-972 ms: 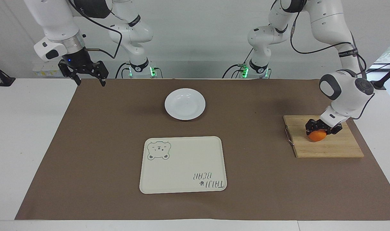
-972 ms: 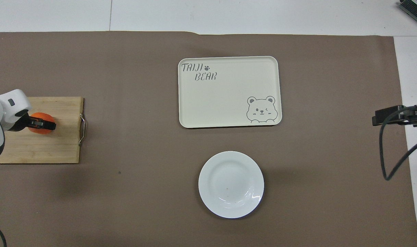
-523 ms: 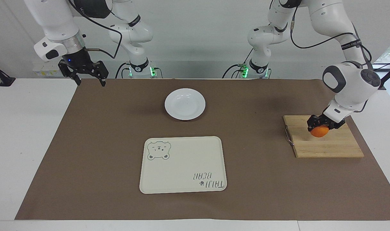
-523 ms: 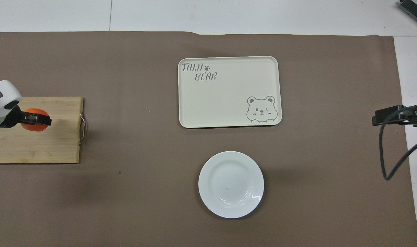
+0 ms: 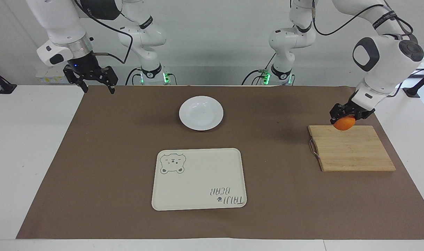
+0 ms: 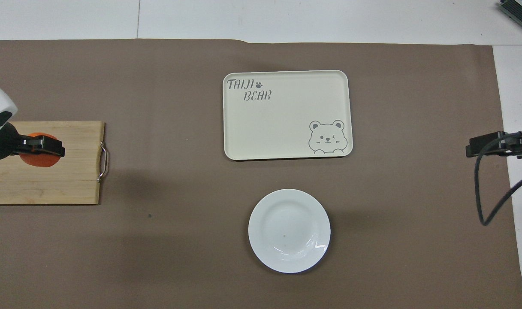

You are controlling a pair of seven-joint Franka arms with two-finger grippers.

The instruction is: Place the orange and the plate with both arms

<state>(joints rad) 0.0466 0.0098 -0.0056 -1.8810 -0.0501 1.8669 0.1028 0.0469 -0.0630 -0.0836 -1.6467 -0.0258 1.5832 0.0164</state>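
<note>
We log the left pincer (image 5: 347, 116) clamped on the orange (image 5: 344, 123) above the board (image 5: 351, 153), plate (image 5: 201, 113) well off toward the open, waiting right pincer (image 5: 95, 83).

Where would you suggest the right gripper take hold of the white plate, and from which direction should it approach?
Probably the raised rim of the white plate, on its edge toward the right arm's end of the table, coming down from above. The dish lies flat and shallow on the brown mat, so only the rim offers something to pinch. The right gripper waits open there; the left gripper holds the orange.
</note>
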